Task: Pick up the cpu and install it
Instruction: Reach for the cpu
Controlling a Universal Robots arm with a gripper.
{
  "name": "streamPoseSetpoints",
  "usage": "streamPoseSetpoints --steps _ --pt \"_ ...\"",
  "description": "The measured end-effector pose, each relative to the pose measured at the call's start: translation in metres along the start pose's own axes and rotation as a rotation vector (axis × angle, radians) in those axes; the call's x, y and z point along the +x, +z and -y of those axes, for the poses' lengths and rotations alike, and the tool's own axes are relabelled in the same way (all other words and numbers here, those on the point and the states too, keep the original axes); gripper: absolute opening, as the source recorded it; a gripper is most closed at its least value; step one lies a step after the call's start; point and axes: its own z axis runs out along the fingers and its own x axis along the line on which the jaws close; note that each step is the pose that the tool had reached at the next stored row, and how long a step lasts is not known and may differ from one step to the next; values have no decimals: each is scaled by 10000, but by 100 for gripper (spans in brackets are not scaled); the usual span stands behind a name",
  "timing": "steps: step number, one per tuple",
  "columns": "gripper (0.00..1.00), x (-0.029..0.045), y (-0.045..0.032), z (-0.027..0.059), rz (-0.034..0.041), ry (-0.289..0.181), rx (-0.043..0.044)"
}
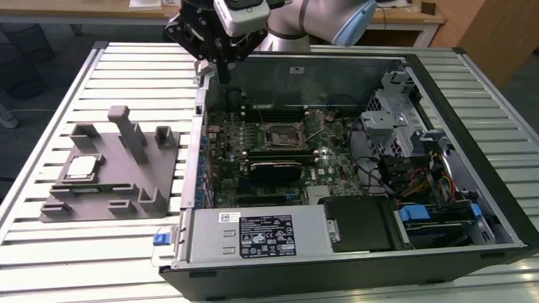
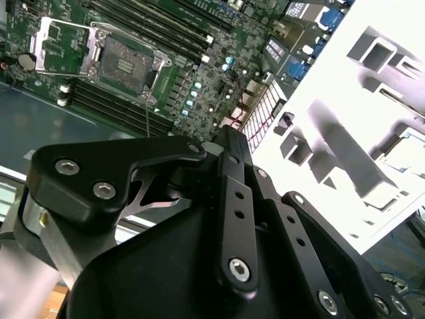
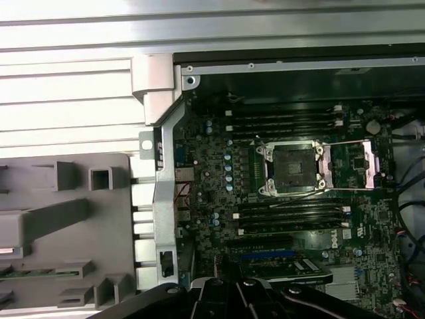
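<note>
On grey plastic fixture (image 1: 118, 173), flat silvery cpu (image 1: 82, 166)

Beside the computer case (image 1: 320, 79), your cpu (image 1: 82, 166) shows a silvery-white metal top, faintly shiny, against the matt grey plastic fixture (image 1: 118, 169). Inside the case you have dull sheet-metal walls and a green motherboard (image 3: 212, 173) with a bright metal socket frame (image 3: 264, 174). Under the case, the table (image 1: 50, 88) is pale ribbed metal.

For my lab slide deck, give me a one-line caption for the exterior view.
Robot hand hovers by the open computer case's far edge while the cpu lies on the grey fixture beside it.
</note>
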Motion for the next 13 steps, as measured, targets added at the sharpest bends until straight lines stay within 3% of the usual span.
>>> streamPoseSetpoints --steps 13 --pt "11 64 12 5 0 0 0"
